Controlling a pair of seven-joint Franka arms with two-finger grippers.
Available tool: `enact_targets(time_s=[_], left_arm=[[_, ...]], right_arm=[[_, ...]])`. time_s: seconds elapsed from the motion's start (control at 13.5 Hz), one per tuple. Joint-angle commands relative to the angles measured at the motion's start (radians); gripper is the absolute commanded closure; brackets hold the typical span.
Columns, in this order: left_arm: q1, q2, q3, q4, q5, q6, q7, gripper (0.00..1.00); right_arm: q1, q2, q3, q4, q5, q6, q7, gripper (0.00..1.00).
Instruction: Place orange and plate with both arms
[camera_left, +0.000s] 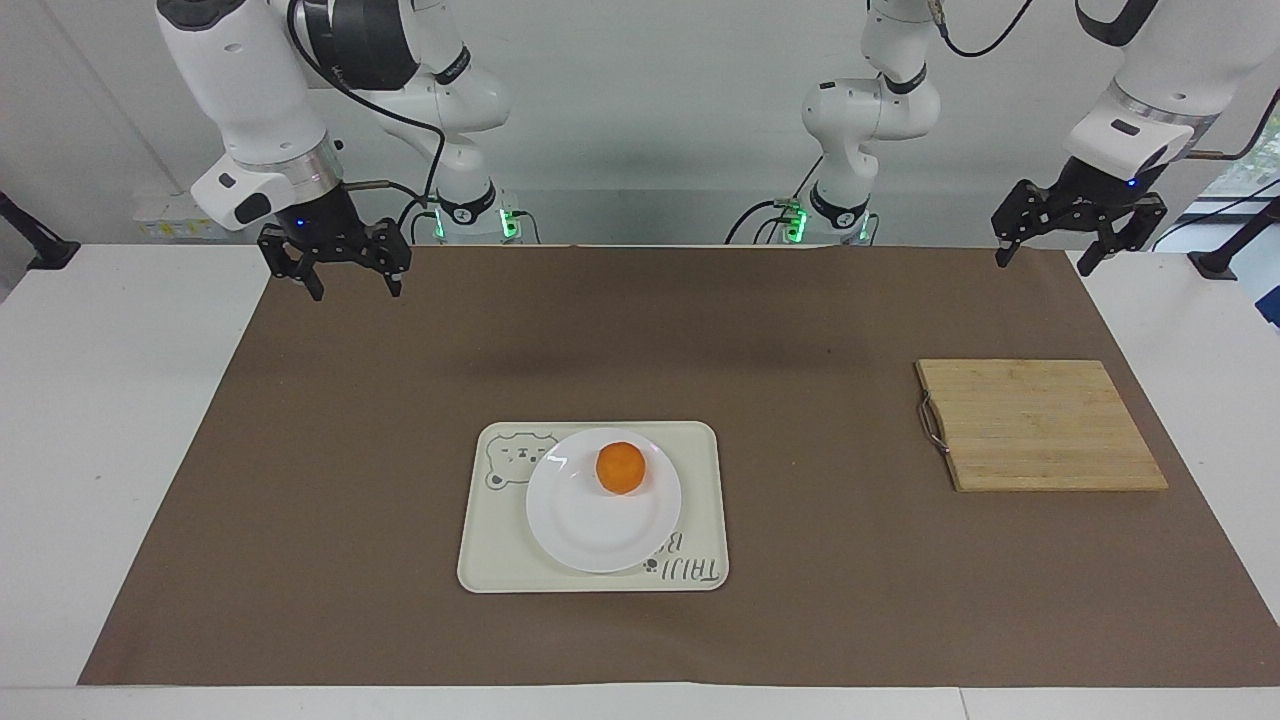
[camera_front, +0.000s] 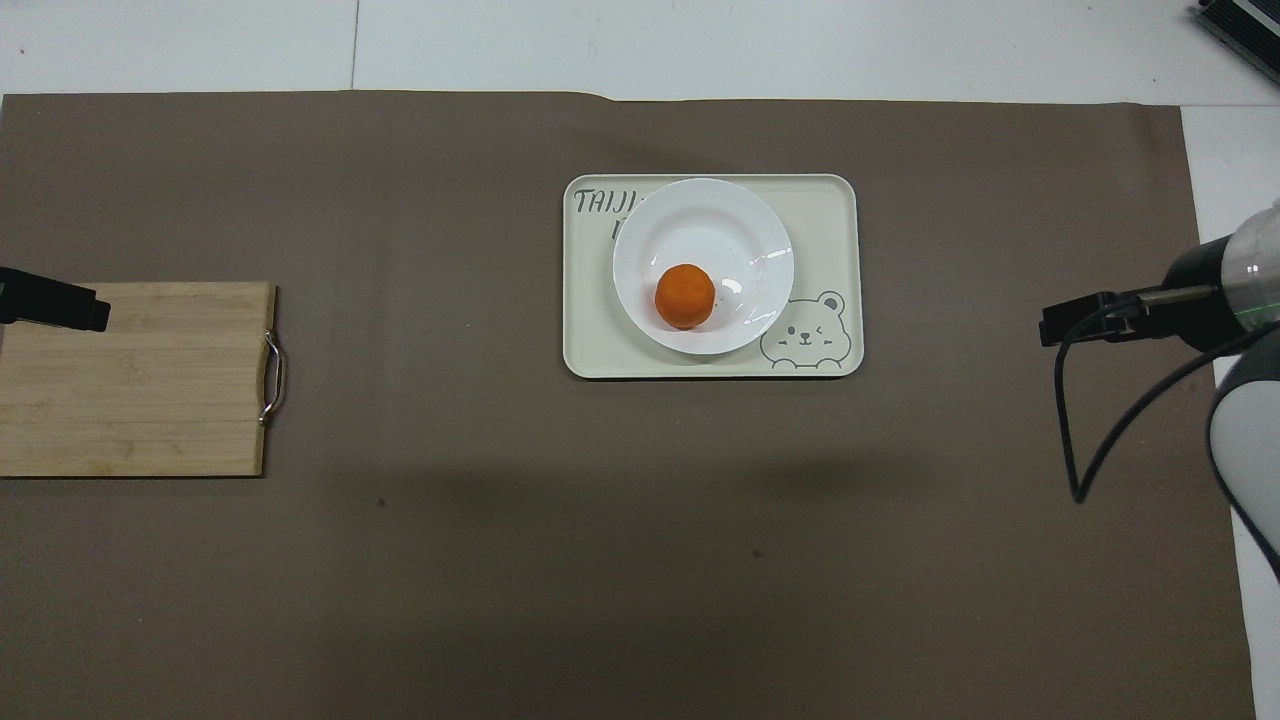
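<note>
Orange (camera_left: 620, 467) on plate (camera_left: 590, 530), plate on tray (camera_left: 700, 470), mid-table. Both well apart from either pincer. Right pincer (camera_left: 345, 285) fingers apart, over mat edge. Left pincer (camera_left: 1045, 255) fingers apart, over mat edge above board (camera_left: 1040, 425). Overhead crops left pincer; plate covers tray lettering.

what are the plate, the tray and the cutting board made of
Plate: glossy white, probably ceramic or melamine; it shows sharp highlights. Tray: matte cream with a printed bear, likely plastic. Cutting board: light wood or bamboo strips, with a metal handle.
</note>
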Motion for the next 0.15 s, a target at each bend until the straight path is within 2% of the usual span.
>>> enact_targets(time_s=[0.0,0.07], left_arm=[[0.010,-0.028,-0.009,-0.031,0.007,0.009,-0.009,0.00],[0.010,-0.028,-0.009,-0.031,0.007,0.009,-0.009,0.00]], right_arm=[[-0.010,-0.024,0.009,-0.023,-0.014,-0.008,0.027,0.00],[-0.012,-0.024,0.007,-0.023,-0.013,-0.008,0.028,0.00]])
